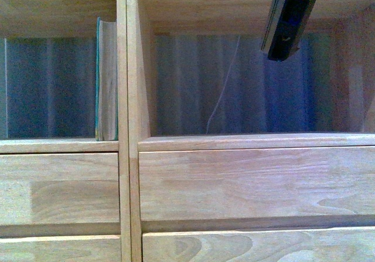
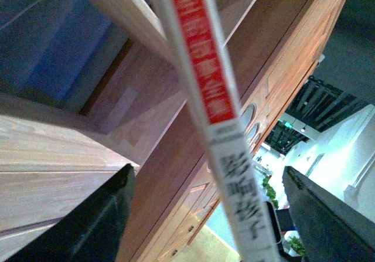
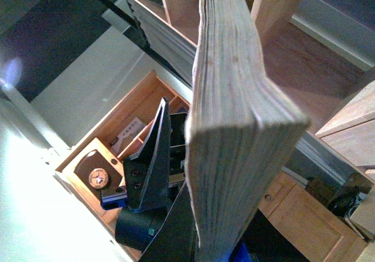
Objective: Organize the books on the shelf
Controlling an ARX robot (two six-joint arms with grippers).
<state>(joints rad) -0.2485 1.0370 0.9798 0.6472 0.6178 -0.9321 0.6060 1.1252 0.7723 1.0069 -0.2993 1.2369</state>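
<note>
The thick teal-covered book with greyish page edges [image 1: 106, 80] stands upright in the left open compartment of the tall light-wood shelf [image 1: 252, 174], set against the divider so that it cannot tip. The left end effector [image 2: 208, 167] stands wide, its dark fingers [image 2: 99, 215] clear of the thin white softcover with the red band [image 2: 202, 68] slanting between them, seemingly straddling it to guide it in. The right end effector's grip I cannot tell: greyish page edges fill its view.
</note>
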